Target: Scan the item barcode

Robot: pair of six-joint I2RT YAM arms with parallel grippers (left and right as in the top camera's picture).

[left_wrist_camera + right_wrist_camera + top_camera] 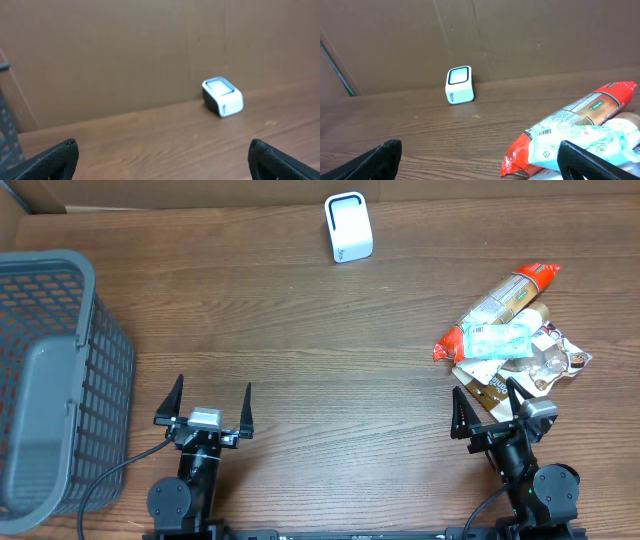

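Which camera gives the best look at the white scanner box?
Right wrist: the scanner faces the camera, its dark-rimmed window plain. Left wrist shows the scanner turned at an angle; overhead shows it from above.

White scanner (349,227); grey mesh basket (45,380); red-ended packet (497,308); brown woodgrain table (300,330).

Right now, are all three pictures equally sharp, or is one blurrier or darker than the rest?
Overhead view: sharp and evenly lit, with a faint sheen on the wooden table. Left wrist view: the softest, with the white scanner hazy and the left gripper's fingers dark blurs in the corners. Right wrist view: crisper, with a barcode visible on the snack packets, while the right gripper's fingers are equally dark.
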